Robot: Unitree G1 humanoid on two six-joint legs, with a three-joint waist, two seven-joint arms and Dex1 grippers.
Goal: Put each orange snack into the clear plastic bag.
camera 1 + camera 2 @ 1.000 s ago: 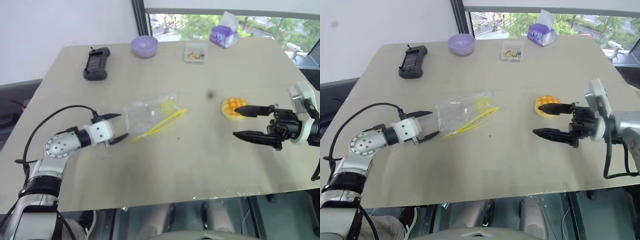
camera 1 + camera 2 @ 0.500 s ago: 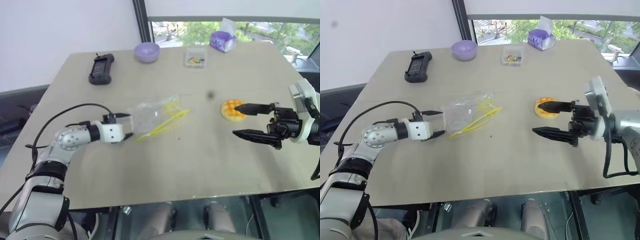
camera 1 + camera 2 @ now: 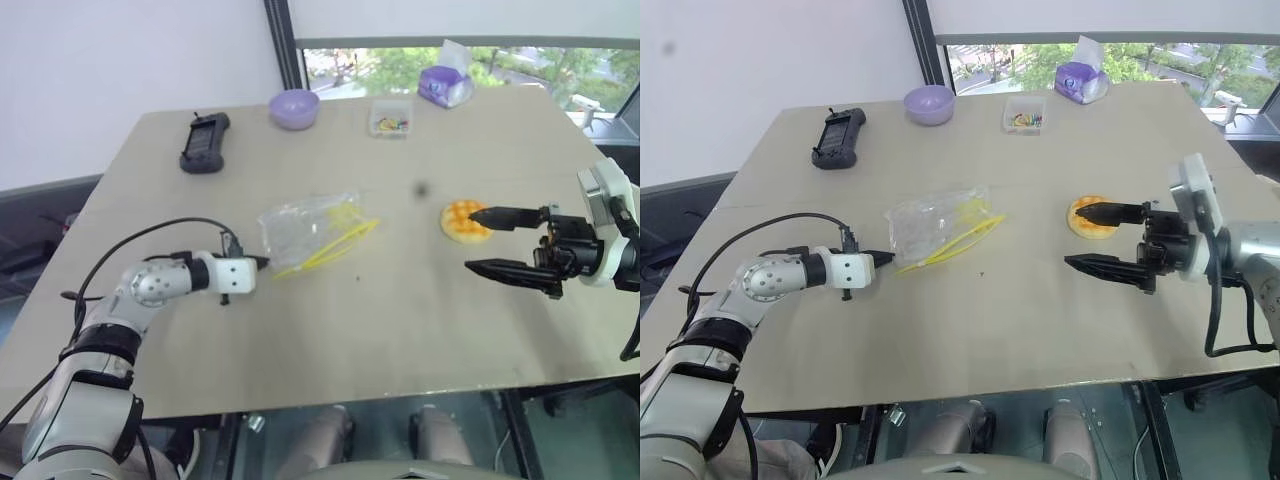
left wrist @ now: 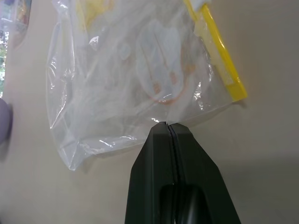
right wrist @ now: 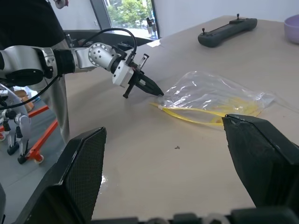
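The clear plastic bag lies flat at the table's middle, its yellow seal strip on the side toward me. My left gripper is shut, and its fingertips pinch the bag's left edge. The right wrist view shows that gripper from across the table, touching the bag. The orange snack, a round bun with a grid top, sits right of the bag. My right gripper hangs open beside the snack, above the table, its upper fingertip over the bun's near edge.
Along the far edge of the table stand a black controller, a purple bowl, a small clear box of colourful bits and a purple tissue pack. A window runs behind them.
My left gripper has closed from open and moved in to the bag's left edge. The right gripper has not moved. The camera view has shifted a little.
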